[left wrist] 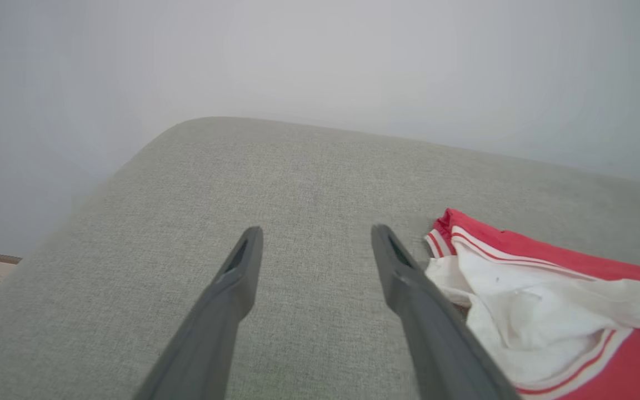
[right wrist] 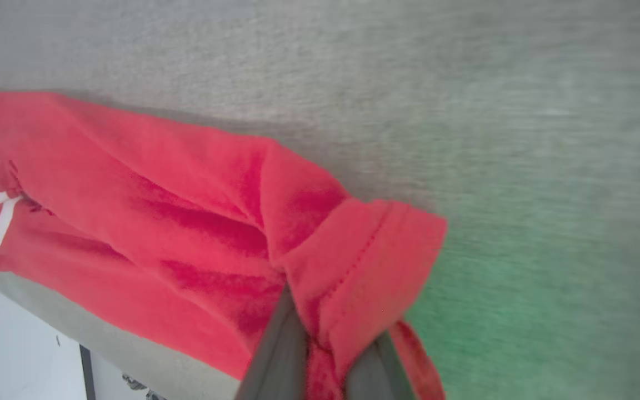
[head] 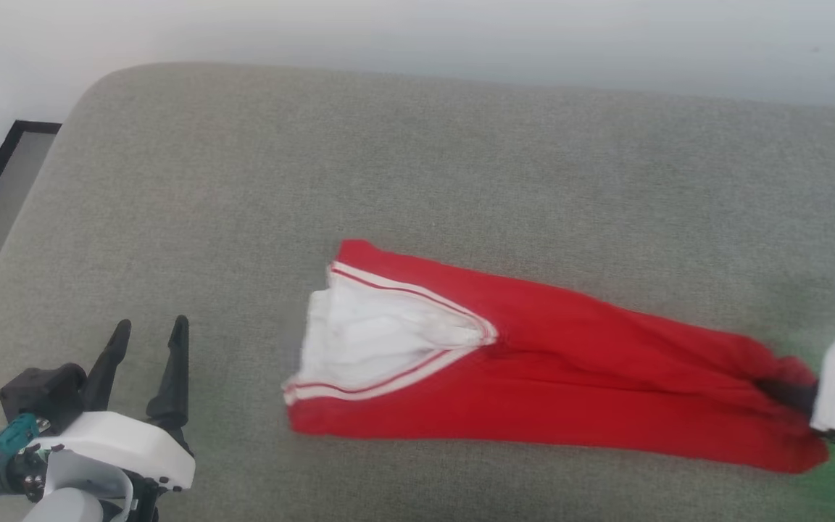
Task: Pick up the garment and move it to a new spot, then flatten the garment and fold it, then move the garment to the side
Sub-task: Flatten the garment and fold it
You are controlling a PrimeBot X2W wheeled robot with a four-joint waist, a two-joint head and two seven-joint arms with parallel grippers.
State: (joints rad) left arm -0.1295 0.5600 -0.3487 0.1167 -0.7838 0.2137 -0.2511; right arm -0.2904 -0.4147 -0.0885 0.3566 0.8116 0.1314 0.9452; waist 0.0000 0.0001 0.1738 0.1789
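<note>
Right gripper (right wrist: 328,361): I read it as closed, both fingers pinching a bunched red hem corner of the garment (head: 570,377). From that grip the garment stretches leftward as a long narrow strip lying on the grey cushion (head: 417,167), with white cloth with red-striped trim at its far end. Left gripper (head: 151,330): jaws spread wide, holding nothing, over the cushion apart from the white cloth.
</note>
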